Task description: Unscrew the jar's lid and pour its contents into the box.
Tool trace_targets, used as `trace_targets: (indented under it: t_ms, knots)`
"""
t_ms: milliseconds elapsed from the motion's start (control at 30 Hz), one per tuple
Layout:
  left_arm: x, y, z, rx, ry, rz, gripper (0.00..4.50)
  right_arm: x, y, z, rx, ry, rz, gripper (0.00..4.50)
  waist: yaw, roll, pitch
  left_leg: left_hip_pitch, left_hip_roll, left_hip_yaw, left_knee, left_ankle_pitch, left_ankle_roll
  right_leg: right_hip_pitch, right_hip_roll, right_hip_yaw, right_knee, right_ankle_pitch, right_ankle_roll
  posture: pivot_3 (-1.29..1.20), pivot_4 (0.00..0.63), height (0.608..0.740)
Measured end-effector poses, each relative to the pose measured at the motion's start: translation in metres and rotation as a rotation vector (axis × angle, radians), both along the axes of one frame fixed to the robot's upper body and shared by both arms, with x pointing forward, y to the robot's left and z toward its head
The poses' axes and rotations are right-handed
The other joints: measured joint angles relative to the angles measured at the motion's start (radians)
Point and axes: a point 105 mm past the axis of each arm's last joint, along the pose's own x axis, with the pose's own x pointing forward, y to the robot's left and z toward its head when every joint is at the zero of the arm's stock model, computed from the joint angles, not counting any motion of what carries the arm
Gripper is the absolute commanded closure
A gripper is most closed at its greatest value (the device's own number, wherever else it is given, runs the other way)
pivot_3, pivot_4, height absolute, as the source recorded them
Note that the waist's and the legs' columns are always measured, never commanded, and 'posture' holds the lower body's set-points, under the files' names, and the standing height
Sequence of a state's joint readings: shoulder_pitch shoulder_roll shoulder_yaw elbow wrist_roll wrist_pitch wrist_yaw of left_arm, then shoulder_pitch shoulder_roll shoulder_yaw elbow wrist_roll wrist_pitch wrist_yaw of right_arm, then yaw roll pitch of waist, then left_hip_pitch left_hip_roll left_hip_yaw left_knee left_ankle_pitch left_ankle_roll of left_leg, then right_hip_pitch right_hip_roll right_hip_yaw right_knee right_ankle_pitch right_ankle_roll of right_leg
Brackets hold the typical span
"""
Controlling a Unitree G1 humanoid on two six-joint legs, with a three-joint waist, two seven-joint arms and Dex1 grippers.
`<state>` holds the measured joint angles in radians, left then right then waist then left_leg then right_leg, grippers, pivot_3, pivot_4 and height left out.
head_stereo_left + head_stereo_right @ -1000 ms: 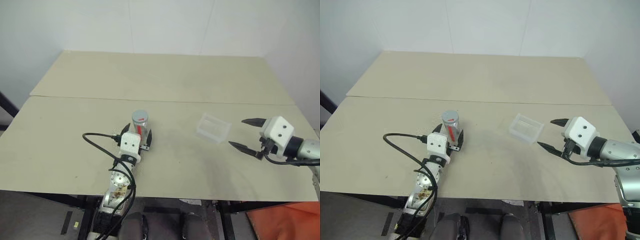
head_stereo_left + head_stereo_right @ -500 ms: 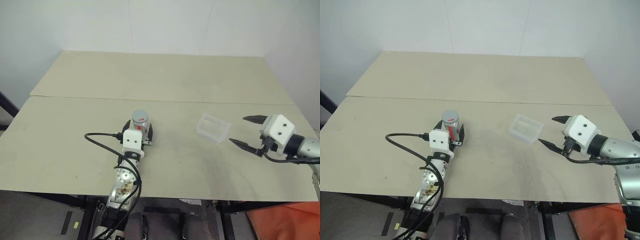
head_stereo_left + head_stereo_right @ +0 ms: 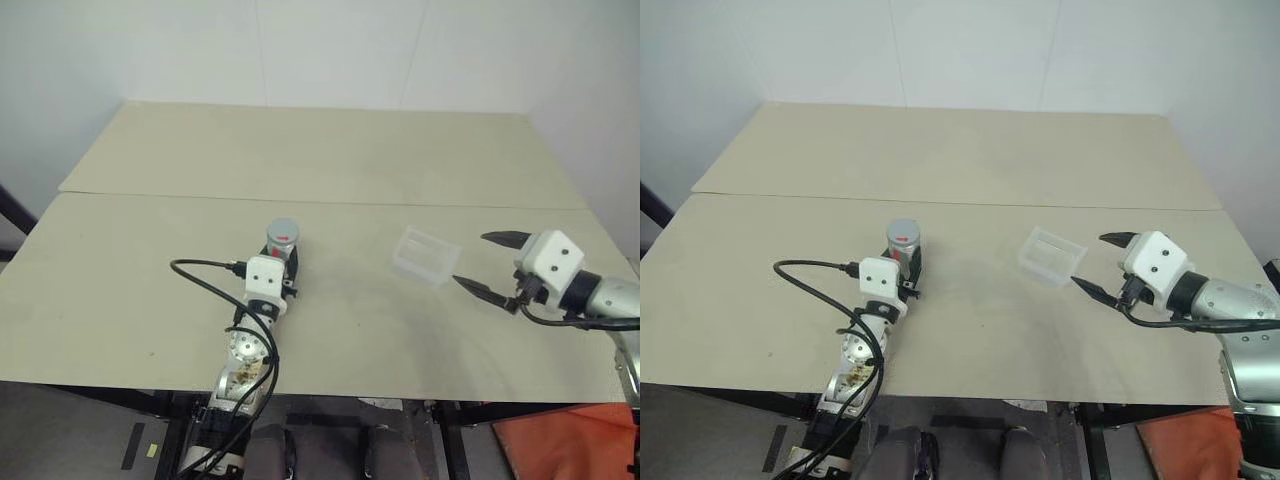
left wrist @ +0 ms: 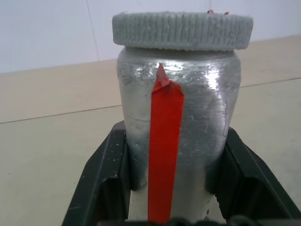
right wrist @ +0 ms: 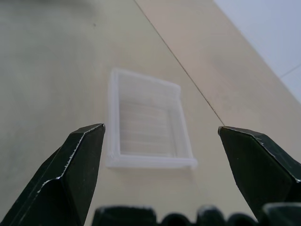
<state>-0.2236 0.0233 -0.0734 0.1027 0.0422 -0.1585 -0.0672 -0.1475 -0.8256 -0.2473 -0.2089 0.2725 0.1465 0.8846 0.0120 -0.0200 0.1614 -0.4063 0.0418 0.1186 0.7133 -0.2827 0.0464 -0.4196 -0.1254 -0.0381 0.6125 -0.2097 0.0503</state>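
My left end effector (image 3: 281, 268) has just closed from wide open onto the jar (image 4: 176, 122), so I now hold its body upright on the bench (image 3: 330, 160) with both fingers (image 4: 106, 174) pressed flat to its sides; that suggests the grip is set and the lid (image 4: 182, 29), still seated, is the next thing to turn. My wrist view shows what the head views cannot: finger contact low on the jar, the red stripe facing me, the lid's ribbed edge clear above. To the right of the jar lies the box (image 3: 427, 256), and just beyond it my right end effector (image 3: 484, 262) stays spread wide, holding nothing, framing the box.
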Motion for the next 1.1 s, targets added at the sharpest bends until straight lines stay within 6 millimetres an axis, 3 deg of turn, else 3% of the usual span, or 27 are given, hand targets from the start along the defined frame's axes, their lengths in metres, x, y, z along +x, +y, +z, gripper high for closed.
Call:
trace_targets:
  t_ms: [200,300,500,833,1100]
  knots:
    - [-0.004,-0.011,0.036,-0.09,-0.024,-0.239,2.57,0.004,0.046,0.017,0.327,0.026,0.071,0.0,0.001,0.0,0.0,0.0,0.0,-0.001,0.0,0.0,-0.001,0.0,0.0,-0.001,0.0,0.0,0.0,0.0,0.15,0.74]
    - [-0.003,-0.022,0.035,-0.015,0.015,-0.35,2.57,0.001,0.076,0.02,0.438,0.062,0.113,0.0,0.0,0.0,0.0,-0.001,0.0,-0.001,0.001,0.0,-0.001,0.0,0.0,-0.001,0.001,0.0,0.0,0.0,0.15,0.74]
    - [0.001,-0.043,0.025,0.111,0.051,-0.468,2.57,0.003,0.11,0.023,0.507,0.094,0.085,0.0,0.001,0.001,0.0,-0.002,-0.001,-0.001,0.001,0.001,-0.001,-0.001,0.0,-0.002,0.0,0.0,0.0,0.0,0.15,0.74]
    - [0.001,-0.07,0.026,0.109,-0.003,-0.512,2.57,0.006,0.141,0.028,0.585,0.07,0.072,0.0,0.0,0.001,0.0,-0.003,-0.001,-0.001,0.001,0.001,-0.001,-0.001,0.0,-0.002,0.0,0.0,0.0,0.0,0.15,0.74]
    - [-0.001,-0.075,0.029,0.094,-0.022,-0.512,2.57,0.014,0.143,0.024,0.59,0.09,0.065,0.0,-0.001,0.001,0.0,-0.003,-0.001,-0.001,0.001,0.001,0.0,-0.001,0.0,-0.002,0.0,0.0,0.0,0.0,0.15,0.74]
